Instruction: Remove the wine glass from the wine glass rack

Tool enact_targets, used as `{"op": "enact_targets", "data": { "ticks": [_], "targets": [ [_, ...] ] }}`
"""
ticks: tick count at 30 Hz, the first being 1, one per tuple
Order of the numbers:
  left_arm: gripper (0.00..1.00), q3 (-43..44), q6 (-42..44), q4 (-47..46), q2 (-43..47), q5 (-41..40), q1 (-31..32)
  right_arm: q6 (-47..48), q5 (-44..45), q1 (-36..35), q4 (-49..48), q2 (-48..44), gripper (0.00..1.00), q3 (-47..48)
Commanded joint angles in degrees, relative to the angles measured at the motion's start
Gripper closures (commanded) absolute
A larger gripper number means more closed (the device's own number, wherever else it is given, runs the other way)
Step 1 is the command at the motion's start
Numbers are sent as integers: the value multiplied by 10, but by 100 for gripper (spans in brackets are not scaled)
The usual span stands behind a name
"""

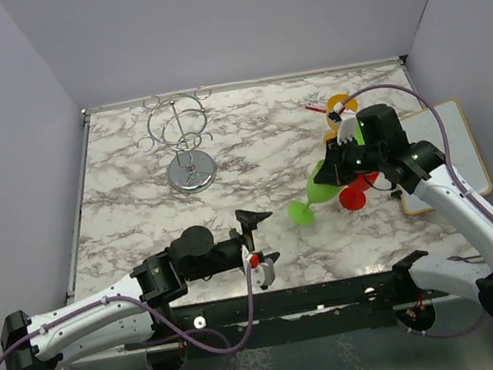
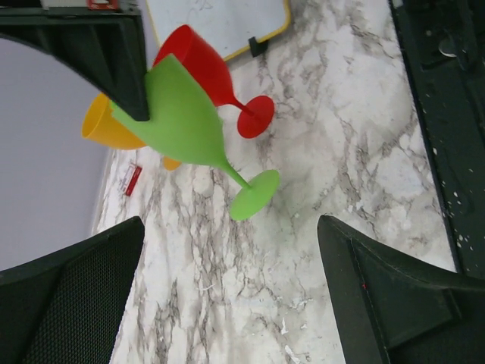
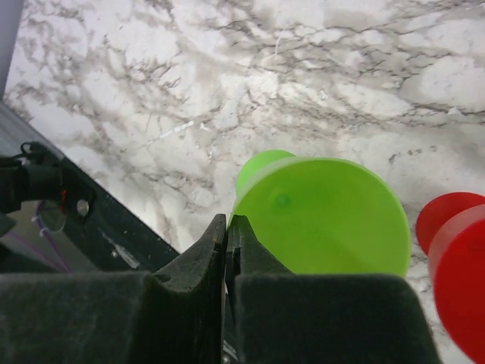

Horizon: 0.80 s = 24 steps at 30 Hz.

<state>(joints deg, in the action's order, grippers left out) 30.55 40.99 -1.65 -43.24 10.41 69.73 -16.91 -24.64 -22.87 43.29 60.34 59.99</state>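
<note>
The chrome wine glass rack (image 1: 185, 138) stands at the far left of the marble table with no glass on its arms. My right gripper (image 1: 341, 162) is shut on the rim of a green wine glass (image 1: 321, 194) and holds it tilted, its foot low over the table on the right. In the right wrist view the jaws (image 3: 227, 227) pinch the green bowl's (image 3: 326, 216) wall. The left wrist view shows the green glass (image 2: 186, 117) ahead. My left gripper (image 1: 261, 244) is open and empty near the front edge, and also shows in its wrist view (image 2: 231, 250).
A red wine glass (image 1: 356, 194) and an orange one (image 1: 337, 107) sit close to the green glass; both show in the left wrist view, red (image 2: 201, 64) and orange (image 2: 106, 125). A yellow-edged whiteboard (image 1: 452, 152) lies at the right edge. Grey walls enclose the table.
</note>
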Motion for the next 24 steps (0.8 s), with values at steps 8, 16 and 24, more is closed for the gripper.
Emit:
{"op": "enact_targets", "data": {
  "ticks": [8, 16, 24],
  "targets": [
    [1, 102, -137, 16, -33, -29, -88, 6, 139, -2, -91, 117, 99, 82],
    [1, 65, -125, -36, 25, -93, -101, 11, 281, -2, -61, 239, 99, 178],
    [1, 38, -111, -69, 64, -112, -103, 11, 316, -2, -62, 290, 99, 199]
  ]
}}
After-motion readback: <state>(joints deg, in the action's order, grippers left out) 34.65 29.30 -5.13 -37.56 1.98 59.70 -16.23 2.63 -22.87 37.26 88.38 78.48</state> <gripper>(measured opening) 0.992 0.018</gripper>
